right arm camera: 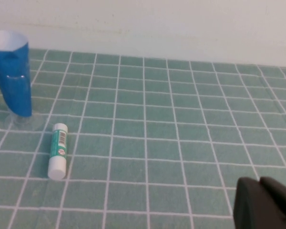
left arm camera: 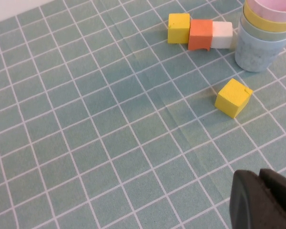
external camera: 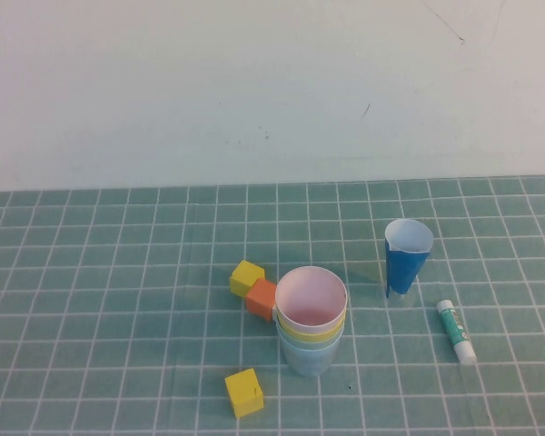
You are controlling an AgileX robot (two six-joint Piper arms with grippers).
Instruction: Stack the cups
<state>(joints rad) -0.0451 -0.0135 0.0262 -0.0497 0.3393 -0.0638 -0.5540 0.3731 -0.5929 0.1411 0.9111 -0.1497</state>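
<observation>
The cups stand nested in one upright stack near the middle of the mat. A pink cup sits on top, a yellow rim shows under it, and a light blue cup is at the bottom. In the left wrist view the same stack is at the frame's edge. My left gripper is shut on nothing, hovering over bare mat well away from the stack. My right gripper is also shut and empty, far from the cups. Neither arm shows in the high view.
A tall dark blue cup stands right of the stack, with a glue stick lying beside it. A yellow block, an orange block and a white block line up against the stack's left. Another yellow block lies in front.
</observation>
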